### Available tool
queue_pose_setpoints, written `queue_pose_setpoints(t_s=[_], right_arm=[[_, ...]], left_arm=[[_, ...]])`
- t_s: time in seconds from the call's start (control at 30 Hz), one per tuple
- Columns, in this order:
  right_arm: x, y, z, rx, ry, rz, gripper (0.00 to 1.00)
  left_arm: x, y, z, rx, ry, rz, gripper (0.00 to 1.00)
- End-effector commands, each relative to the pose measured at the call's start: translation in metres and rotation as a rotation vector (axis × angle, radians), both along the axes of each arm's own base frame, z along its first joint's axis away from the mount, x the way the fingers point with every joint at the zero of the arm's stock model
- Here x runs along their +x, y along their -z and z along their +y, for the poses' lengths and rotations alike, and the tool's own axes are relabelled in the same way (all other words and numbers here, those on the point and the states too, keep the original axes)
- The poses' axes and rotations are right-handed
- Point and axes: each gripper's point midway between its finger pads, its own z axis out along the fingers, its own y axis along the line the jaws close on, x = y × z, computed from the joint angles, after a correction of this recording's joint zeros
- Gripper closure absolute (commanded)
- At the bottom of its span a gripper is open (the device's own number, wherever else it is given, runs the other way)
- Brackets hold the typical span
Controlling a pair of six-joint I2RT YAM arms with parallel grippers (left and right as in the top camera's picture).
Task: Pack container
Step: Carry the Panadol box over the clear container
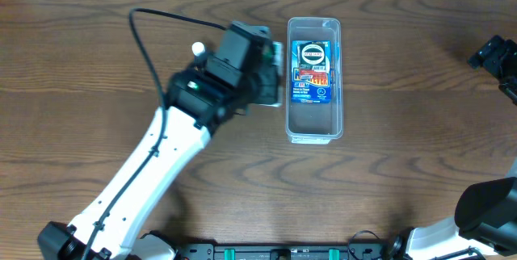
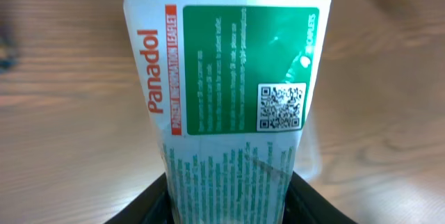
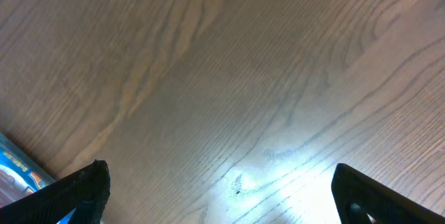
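Observation:
The container (image 1: pixel 315 123) is a clear, long plastic bin standing on the wooden table at centre back. A blue box (image 1: pixel 313 70) lies flat in its far half. My left gripper (image 1: pixel 271 74) is just left of the container and is shut on a white and green Panadol box (image 2: pixel 229 92). A sliver of this box shows in the overhead view (image 1: pixel 277 51). The box stands upright between the jaws (image 2: pixel 226 200), and the blurred container wall (image 2: pixel 314 156) shows behind it. My right gripper (image 1: pixel 494 53) is at the far right, open and empty (image 3: pixel 222 189) over bare wood.
The left arm (image 1: pixel 153 163) runs from the front left up to the container. A black cable (image 1: pixel 153 42) loops behind it. A blue and white edge (image 3: pixel 17 172) shows at the lower left of the right wrist view.

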Motion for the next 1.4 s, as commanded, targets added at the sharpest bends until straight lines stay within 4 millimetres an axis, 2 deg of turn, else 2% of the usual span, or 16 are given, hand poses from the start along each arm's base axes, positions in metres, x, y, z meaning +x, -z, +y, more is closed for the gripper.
queue_pose_setpoints(t_s=[0.0,0.27,0.5,0.83,1.37], right_arm=[[0.0,0.002,-0.002,0.001,0.016,0.004,0.01],[0.0,0.002,-0.002,0.002,0.016,0.004,0.01],[0.0,0.002,-0.002,0.001,0.016,0.004,0.01],[0.0,0.002,-0.002,0.002,0.016,0.004,0.01],[0.0,0.002,-0.002,0.001,0.016,0.004,0.01]], left_arm=[[-0.005,0.005,-0.028,-0.042,-0.032,0.031,0.55],[0.001,0.04,-0.072,-0.048,-0.038,0.06,0.55],[0.016,0.069,-0.088,-0.028,-0.025,0.06,0.55],[0.025,0.101,-0.089,0.047,-0.015,0.062,0.55],[0.026,0.145,-0.095,0.101,-0.007,0.119,0.55]])
